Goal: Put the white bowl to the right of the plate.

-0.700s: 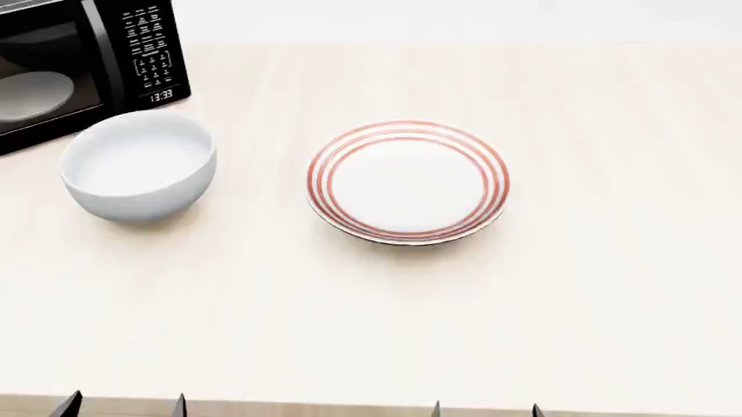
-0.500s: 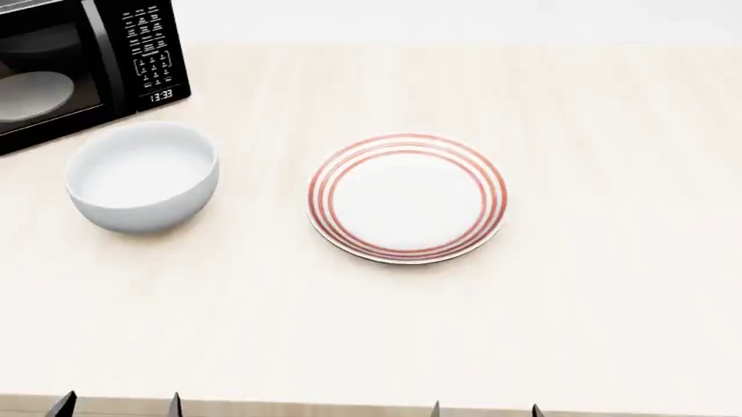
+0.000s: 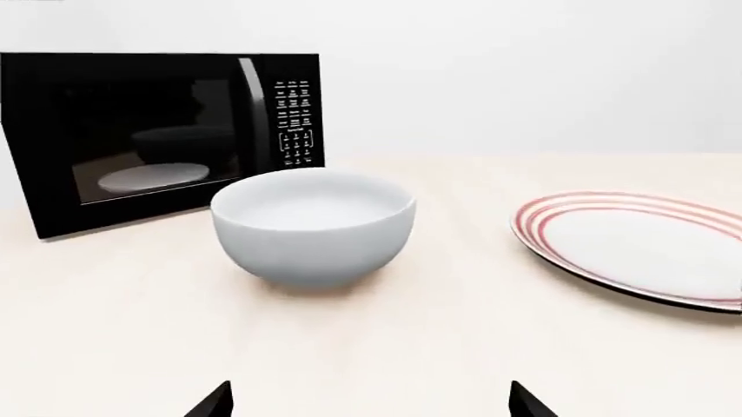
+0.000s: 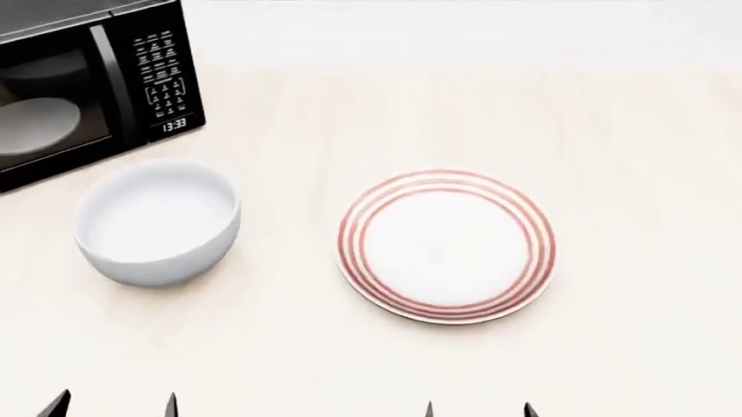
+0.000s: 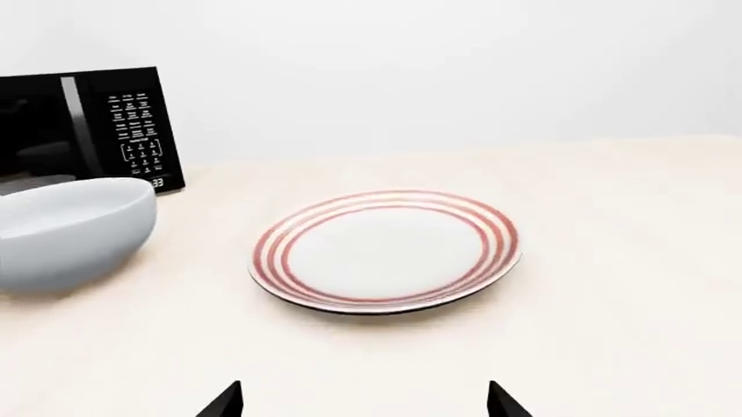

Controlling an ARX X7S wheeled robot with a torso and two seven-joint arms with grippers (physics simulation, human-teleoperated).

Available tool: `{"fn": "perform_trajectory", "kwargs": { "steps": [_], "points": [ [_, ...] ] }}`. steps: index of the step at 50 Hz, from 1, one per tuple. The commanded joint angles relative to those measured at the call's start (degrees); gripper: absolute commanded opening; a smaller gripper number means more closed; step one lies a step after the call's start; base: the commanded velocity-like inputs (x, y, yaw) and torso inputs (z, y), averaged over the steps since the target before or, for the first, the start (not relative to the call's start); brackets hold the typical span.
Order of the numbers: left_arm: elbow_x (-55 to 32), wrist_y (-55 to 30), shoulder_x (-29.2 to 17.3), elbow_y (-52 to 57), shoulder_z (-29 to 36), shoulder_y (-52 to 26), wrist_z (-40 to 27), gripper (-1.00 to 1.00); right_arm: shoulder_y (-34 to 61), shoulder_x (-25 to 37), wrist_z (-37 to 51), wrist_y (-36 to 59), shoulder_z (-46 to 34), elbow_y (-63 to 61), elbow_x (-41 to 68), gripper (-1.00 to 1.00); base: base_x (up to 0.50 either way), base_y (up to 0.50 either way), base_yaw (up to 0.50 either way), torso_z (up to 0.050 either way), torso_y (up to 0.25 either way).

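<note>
Left gripper (image 4: 114, 405) is seen only as 2 dark fingertips at the near edge of the head view, set apart with nothing held between them; same 2 tips are seen in the left wrist view, spread wide and empty. Right gripper (image 4: 479, 408) is likewise shown as 2 separated tips, nothing gripped, also spread in the right wrist view. White bowl (image 4: 158, 221) is seated upright on the pale wooden table (image 4: 626, 156), to the left of the plate (image 4: 447, 246) and clear of it, with a gap of bare tabletop between them. Bowl is placed just in front of the black microwave (image 4: 87, 87), near it but not touching. Plate is laid flat near the table's middle, 2 red-orange rings visible. Both grippers are kept well short of bowl and plate
</note>
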Motion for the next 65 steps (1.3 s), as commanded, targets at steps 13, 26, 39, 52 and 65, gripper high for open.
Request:
{"fn": "perform_trajectory", "kwargs": {
  "steps": [13,26,39,52,65],
  "points": [
    [-0.89,0.42,-1.78,-0.1,2.22,-0.03,-1.82,1.0,-0.28,2.08,0.57,1.19,-1.55,-1.34,2.98,1.0,0.5,0.24,0.0,0.0,0.0],
    [-1.47,0.61,-2.53,-0.02,2.96,-0.01,-2.69,1.0,-0.36,2.7,0.88,1.15,-2.64,-1.09,3.6,1.0,0.5,0.11,0.0,0.0,0.0],
    [-2.0,0.73,-3.13,-0.1,3.6,-0.12,-3.44,1.0,0.05,3.21,0.93,2.08,-3.42,-0.5,4.94,1.0,0.5,-0.05,0.0,0.0,0.0],
    [-2.39,0.49,-3.78,0.17,4.17,-0.19,-4.14,1.0,4.5,2.99,5.91,17.12,-2.23,-0.83,9.25,1.0,0.32,-0.1,0.0,0.0,0.0],
    [-3.82,-1.37,-5.31,2.54,1.84,-0.51,-6.01,1.0,18.42,5.89,14.54,48.29,-2.49,-22.68,13.64,1.0,0.0,0.0,0.0,0.0,0.001]
  ]
}}
